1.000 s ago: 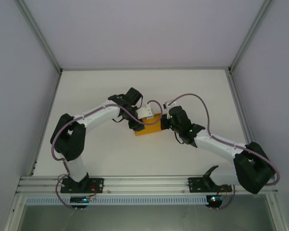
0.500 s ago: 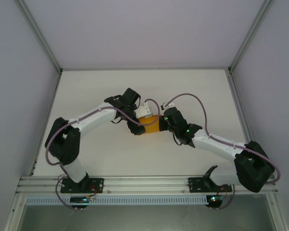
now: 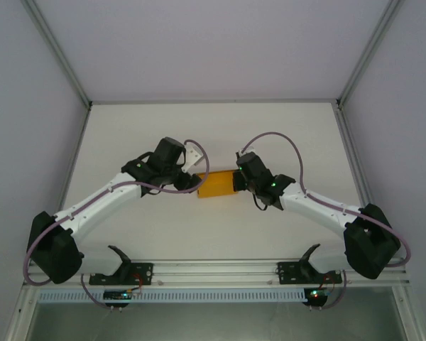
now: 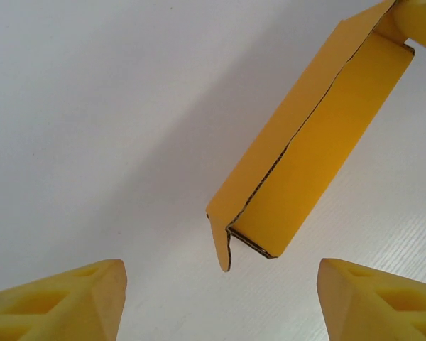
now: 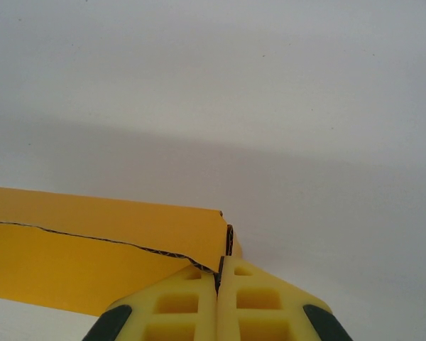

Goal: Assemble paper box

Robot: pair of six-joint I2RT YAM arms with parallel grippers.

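Note:
The orange-yellow paper box (image 3: 214, 186) is held up above mid-table as a half-folded card shell. My right gripper (image 5: 219, 273) is shut on the box's right end, its yellow fingers (image 5: 184, 298) pinching a card edge. In the right wrist view the paper box (image 5: 85, 256) runs off to the left. My left gripper (image 3: 192, 182) stands open just left of the box, apart from it. In the left wrist view the paper box (image 4: 319, 135) slants up to the right, a small flap (image 4: 221, 245) hanging at its near corner, between the wide-apart yellow fingertips (image 4: 64, 302).
The white table (image 3: 128, 135) is bounded by metal frame rails (image 3: 213, 270) in front and grey walls around. Both arms reach inward from their bases and meet around the table's middle.
The left gripper has drawn back leftward off the box and stands open. The left arm has stretched out. The box, held by the right gripper, now lies flatter.

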